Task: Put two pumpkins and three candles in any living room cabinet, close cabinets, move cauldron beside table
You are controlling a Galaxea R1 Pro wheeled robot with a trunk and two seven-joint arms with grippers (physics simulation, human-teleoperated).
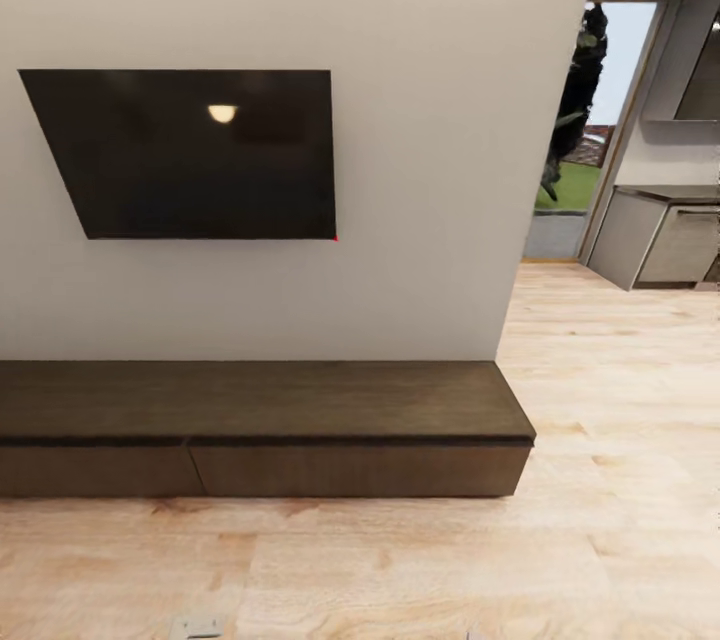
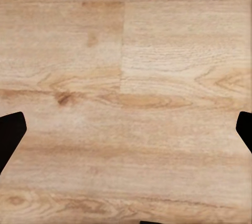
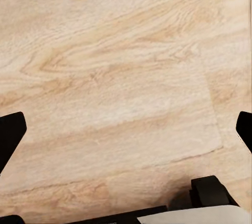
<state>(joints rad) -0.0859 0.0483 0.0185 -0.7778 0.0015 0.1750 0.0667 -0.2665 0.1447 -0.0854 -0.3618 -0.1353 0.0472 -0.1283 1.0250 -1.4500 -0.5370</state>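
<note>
A long, low dark-brown cabinet [image 1: 262, 430] runs along the wall ahead of me in the head view, its drawer fronts shut and its top bare. In the left wrist view my left gripper [image 2: 126, 129] is open, with black fingertips [image 2: 10, 132] at both edges of the picture and only wood floor between them. My right gripper [image 3: 126, 132] is open too in the right wrist view, its fingertips [image 3: 10, 132] spread wide over the floor. The pumpkins, candles, cauldron and table are out of view.
A black TV screen [image 1: 190, 155] hangs on the white wall above the cabinet. To the right the wall ends and light wood floor [image 1: 600, 400] leads to grey kitchen units [image 1: 665, 235] and a glass door [image 1: 585, 120]. Part of my base [image 3: 210, 197] shows in the right wrist view.
</note>
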